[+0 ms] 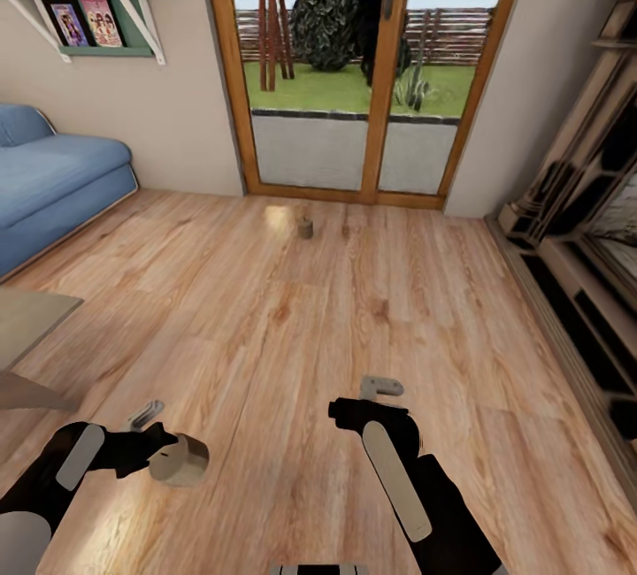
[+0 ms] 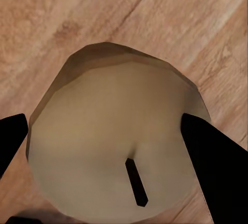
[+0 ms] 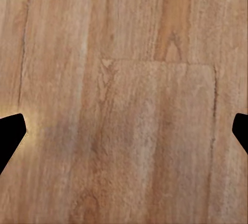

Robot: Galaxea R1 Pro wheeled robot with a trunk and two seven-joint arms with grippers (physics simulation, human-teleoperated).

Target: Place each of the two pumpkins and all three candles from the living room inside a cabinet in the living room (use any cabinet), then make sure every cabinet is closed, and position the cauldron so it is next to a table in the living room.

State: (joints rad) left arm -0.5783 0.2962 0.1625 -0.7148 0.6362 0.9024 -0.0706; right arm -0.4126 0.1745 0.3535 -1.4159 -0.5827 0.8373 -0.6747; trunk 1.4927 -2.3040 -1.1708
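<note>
Floor [image 1: 354, 310]: bare wood planks; glass doors far.
Right tool [image 1: 379, 389]: spread wide, empty, over floor.
Left tool [image 1: 157, 433]: clamped on a candle [image 1: 180, 459], near left.
Second candle [image 1: 305, 227]: upright, far ahead, slightly nearer the empty right arm.
</note>
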